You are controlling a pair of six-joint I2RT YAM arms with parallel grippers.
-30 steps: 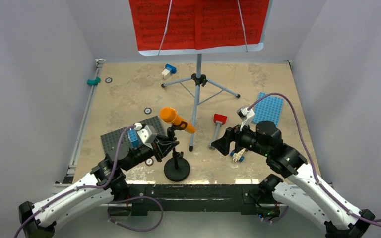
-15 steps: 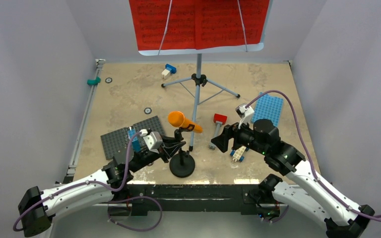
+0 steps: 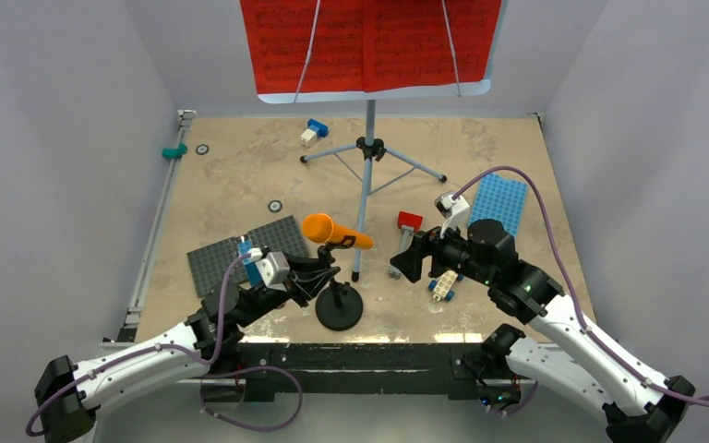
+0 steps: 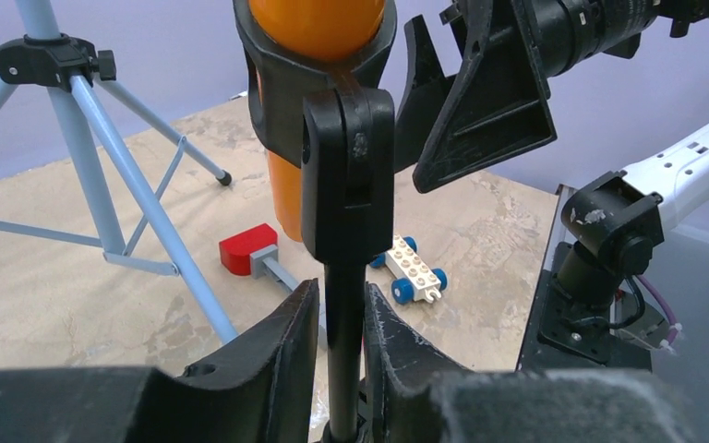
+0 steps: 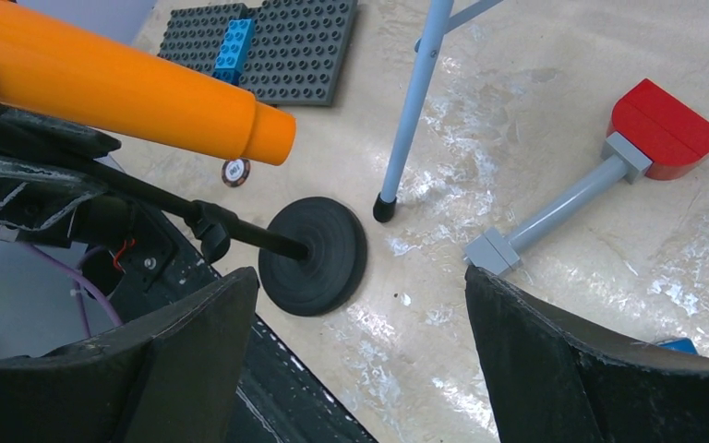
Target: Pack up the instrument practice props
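Observation:
The orange toy microphone [image 3: 332, 231] sits tilted in the clip of the small black mic stand [image 3: 340, 309], which stands near the table's front edge. My left gripper [image 3: 325, 273] is just opening around the stand's thin pole [image 4: 342, 351] just below the clip, a finger close on each side. My right gripper [image 3: 409, 263] hangs open to the right of the stand, above bare table, with nothing between its fingers. The pale-blue music stand [image 3: 369, 148] on its grey tripod stands behind, holding the red sheet-music pages [image 3: 369, 41].
A red-headed grey toy hammer [image 3: 406, 231] lies just right of the tripod's front leg [image 5: 411, 111]. A white wheeled brick [image 3: 443, 286] sits under my right arm. A grey studded plate [image 3: 217, 258] lies left, a blue one [image 3: 500, 201] right. Small bricks [image 3: 314, 131] rest at the back.
My left gripper has shifted the mic stand a little to the right, and the microphone has tilted flatter. My right gripper has crept slightly left and away from me.

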